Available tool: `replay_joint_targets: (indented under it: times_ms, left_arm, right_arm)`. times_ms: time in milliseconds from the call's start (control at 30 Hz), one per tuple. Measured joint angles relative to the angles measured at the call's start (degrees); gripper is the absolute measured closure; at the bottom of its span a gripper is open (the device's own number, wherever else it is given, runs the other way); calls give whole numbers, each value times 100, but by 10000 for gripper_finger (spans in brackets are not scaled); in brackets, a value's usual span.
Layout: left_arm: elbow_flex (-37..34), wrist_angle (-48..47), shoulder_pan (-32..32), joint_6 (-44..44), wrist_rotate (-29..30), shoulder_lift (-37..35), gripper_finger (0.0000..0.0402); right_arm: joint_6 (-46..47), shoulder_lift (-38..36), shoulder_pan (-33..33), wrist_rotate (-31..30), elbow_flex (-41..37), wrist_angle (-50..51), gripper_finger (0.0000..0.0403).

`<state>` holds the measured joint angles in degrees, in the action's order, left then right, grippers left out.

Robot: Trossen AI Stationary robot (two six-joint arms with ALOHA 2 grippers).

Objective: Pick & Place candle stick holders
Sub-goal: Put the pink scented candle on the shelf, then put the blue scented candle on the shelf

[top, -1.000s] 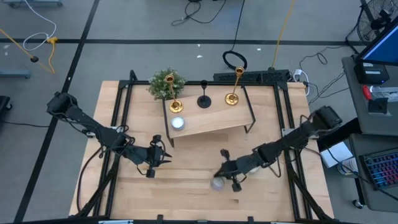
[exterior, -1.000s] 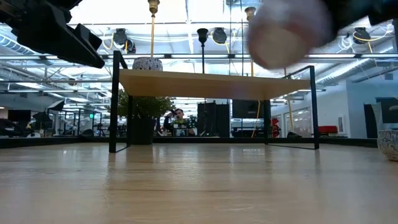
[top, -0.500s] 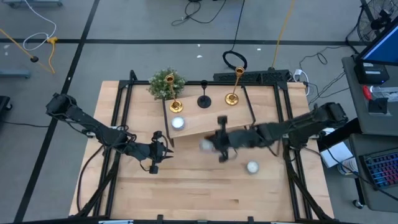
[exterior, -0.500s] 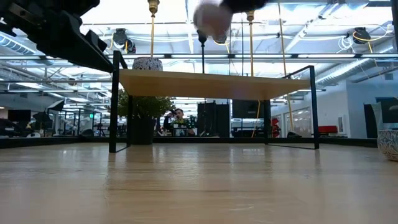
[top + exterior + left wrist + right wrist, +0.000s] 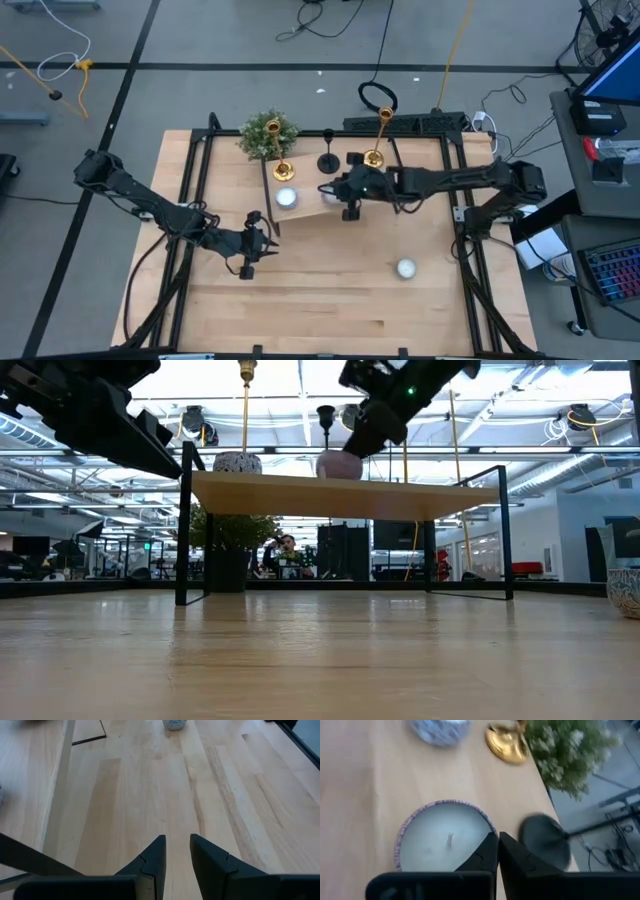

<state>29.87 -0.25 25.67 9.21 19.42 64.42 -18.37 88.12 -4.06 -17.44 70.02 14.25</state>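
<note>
A low wooden shelf (image 5: 372,203) on black legs stands at the table's far middle. On it stand two gold candlesticks (image 5: 283,168) (image 5: 373,155), a black candlestick (image 5: 328,162) between them, and a white candle jar (image 5: 286,197). My right gripper (image 5: 343,195) is over the shelf's near part, shut on a second candle jar (image 5: 442,842) with a purple-flecked rim. That jar's bottom is level with the shelf top (image 5: 340,464). My left gripper (image 5: 262,246) hangs over the table left of the shelf, slightly open and empty (image 5: 177,852). My right gripper pinches the candle jar's rim (image 5: 490,831) between its two fingers, one finger over the wax and one outside the wall. The fingers slant down at it from the table's right side. The jar is upright; I cannot tell whether its bottom rests on the shelf.
A bushy green plant (image 5: 268,133) stands at the shelf's far left corner. A third candle jar (image 5: 405,268) sits on the table near the right, and also shows in the left wrist view (image 5: 173,724). Bare wood lies in front of the shelf (image 5: 310,300).
My right gripper has carried the candle jar up from the table's near middle and toward the far edge, then down to the shelf top beside the black candlestick. The jar has stayed upright in the hold.
</note>
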Motion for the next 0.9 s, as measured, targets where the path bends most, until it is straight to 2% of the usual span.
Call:
replay_joint_targets:
  times_ms: [233, 467, 600, 767, 900]
  left_arm:
    - [0, -2, 0, 17, 0, 0, 309]
    - [0, 0, 0, 45, 0, 0, 309]
    - [0, 0, 0, 141, 0, 0, 309]
    - [0, -1, 0, 149, 0, 0, 309]
    - [0, 0, 0, 216, 0, 0, 309]
  right_arm:
    - [-1, -11, -222, -19, -31, 55, 392]
    - [-15, -12, -255, 517, -33, 63, 352]
    - [-37, -11, -247, 552, -33, 43, 323]
    - [-222, -11, -218, 495, -35, -33, 279]
    - [-438, -33, -97, 11, -39, -293, 247]
